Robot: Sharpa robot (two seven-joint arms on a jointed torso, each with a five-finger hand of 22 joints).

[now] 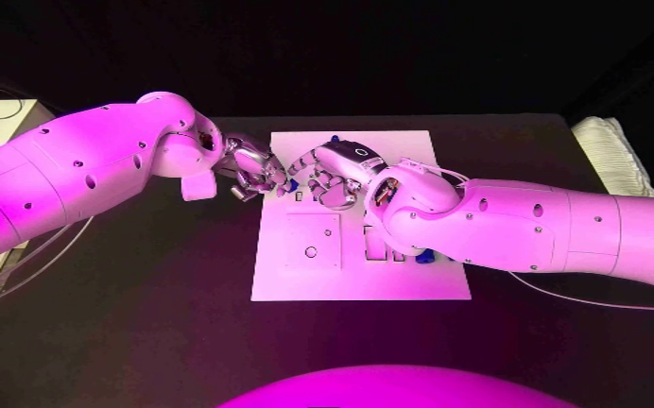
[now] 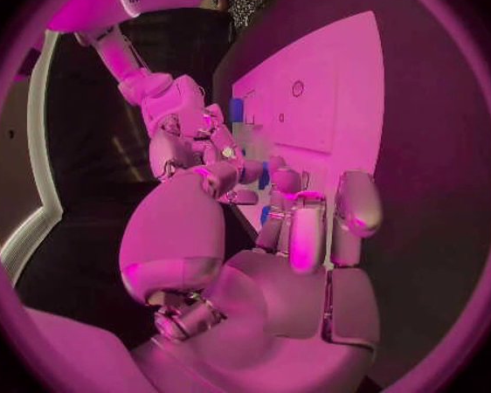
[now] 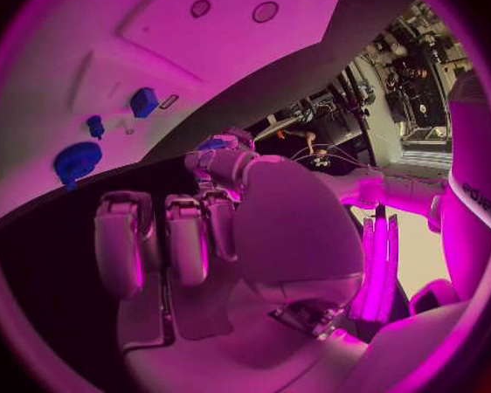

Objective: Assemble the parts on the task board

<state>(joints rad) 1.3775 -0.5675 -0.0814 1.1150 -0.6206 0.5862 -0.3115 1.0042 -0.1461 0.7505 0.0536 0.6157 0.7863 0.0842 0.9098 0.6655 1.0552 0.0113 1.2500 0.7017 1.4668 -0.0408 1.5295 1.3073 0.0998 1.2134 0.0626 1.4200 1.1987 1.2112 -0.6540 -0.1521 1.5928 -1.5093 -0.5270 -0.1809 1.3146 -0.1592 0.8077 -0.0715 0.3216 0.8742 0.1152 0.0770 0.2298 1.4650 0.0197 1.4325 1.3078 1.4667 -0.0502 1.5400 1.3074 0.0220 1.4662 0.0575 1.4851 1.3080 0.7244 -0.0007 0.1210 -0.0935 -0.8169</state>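
Note:
The white task board [image 1: 409, 158] lies in the middle of the black table. My left hand [image 1: 249, 172] hovers over the board's left edge and holds nothing; a small blue part [image 1: 290, 184] stands on the board near its fingertips. In the left wrist view the blue part [image 2: 266, 177] sits on the board beyond the fingers [image 2: 300, 227]. My right hand [image 1: 335, 175] faces it closely from the right, fingers apart with nothing in them [image 3: 169, 236]. Its fingertips reach near the part; I cannot tell whether they touch. The right wrist view shows the left hand [image 3: 235, 168] clear of the part [image 3: 215, 142].
More blue parts stand on the board: a round one [image 3: 78, 162] and a small peg [image 3: 96, 127]. Another blue piece [image 1: 426, 257] peeks out beside the right forearm. A white ribbed object [image 1: 610, 153] lies at the table's right edge.

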